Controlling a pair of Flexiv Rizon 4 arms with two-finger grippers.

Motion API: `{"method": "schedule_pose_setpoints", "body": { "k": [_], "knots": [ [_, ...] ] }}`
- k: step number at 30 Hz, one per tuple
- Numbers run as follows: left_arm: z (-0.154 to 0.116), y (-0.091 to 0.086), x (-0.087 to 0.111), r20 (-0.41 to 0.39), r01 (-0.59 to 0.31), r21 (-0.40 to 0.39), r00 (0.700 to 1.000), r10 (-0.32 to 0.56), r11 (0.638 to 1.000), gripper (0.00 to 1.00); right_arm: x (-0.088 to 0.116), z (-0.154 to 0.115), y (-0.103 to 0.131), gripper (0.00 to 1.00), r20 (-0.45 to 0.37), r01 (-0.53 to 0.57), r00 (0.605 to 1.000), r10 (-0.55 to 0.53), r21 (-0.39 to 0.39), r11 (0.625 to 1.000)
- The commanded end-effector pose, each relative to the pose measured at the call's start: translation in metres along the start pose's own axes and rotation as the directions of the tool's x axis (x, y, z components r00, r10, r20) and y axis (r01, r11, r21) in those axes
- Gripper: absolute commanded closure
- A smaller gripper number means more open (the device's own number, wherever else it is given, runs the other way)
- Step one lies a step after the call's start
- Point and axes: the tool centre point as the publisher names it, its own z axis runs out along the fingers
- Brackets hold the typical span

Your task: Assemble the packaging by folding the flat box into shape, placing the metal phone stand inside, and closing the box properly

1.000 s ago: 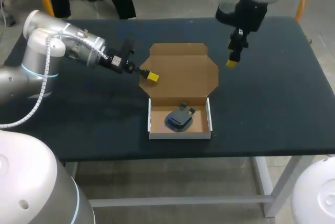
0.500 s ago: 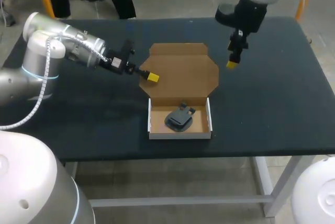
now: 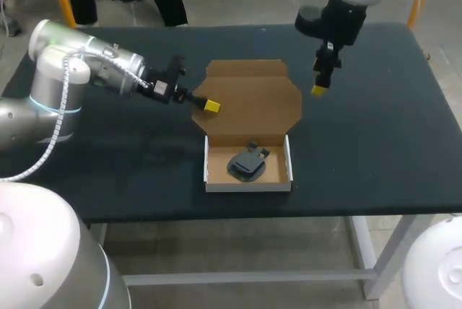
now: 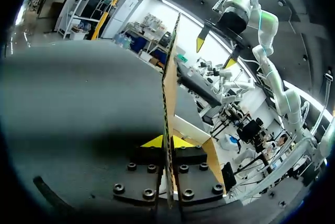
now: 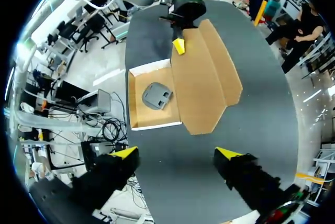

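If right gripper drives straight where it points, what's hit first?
Probably bare table, beside the box lid, not the cardboard. The right gripper is open, nothing between its fingers. Depth unclear.

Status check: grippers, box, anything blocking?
Left gripper shut on lid, at its left edge. Right gripper open, empty, above table off the lid's right side. Phone stand in box tray, lid open. Nothing on the lid.

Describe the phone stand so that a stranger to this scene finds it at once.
On the black table lies an open cardboard box with white walls, its brown lid folded back behind it. Inside the box rests the phone stand, a small dark grey piece. It is the only thing in the box and the only thing there not made of cardboard.
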Motion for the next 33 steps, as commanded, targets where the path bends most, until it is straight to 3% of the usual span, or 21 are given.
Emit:
{"method": "schedule_pose_setpoints", "body": {
  "k": [1, 3, 30, 33],
  "knots": [
    [-0.001, 0.0, 0.002, -0.002, -0.009, -0.005, 1.0, 0.009, 1.0, 0.94, -0.001, -0.001, 0.002, 0.0, -0.008, 0.0, 1.0, 0.001, 0.006, 1.0],
    [-0.001, 0.0, 0.002, -0.003, -0.015, -0.005, 1.0, 0.015, 1.0, 1.0, -0.001, -0.001, 0.002, 0.0, -0.009, -0.001, 1.0, 0.001, 0.008, 1.0],
    [-0.002, 0.0, 0.003, -0.006, -0.036, -0.009, 0.999, 0.036, 0.999, 1.0, -0.005, -0.009, 0.012, 0.0, 0.018, 0.041, 0.999, -0.041, 0.014, 0.999],
    [-0.003, 0.002, 0.006, 0.022, -0.104, 0.004, 0.994, 0.104, 0.995, 1.0, -0.005, -0.009, 0.014, 0.0, 0.02, 0.046, 0.999, -0.046, 0.013, 0.999]
  ]
}}
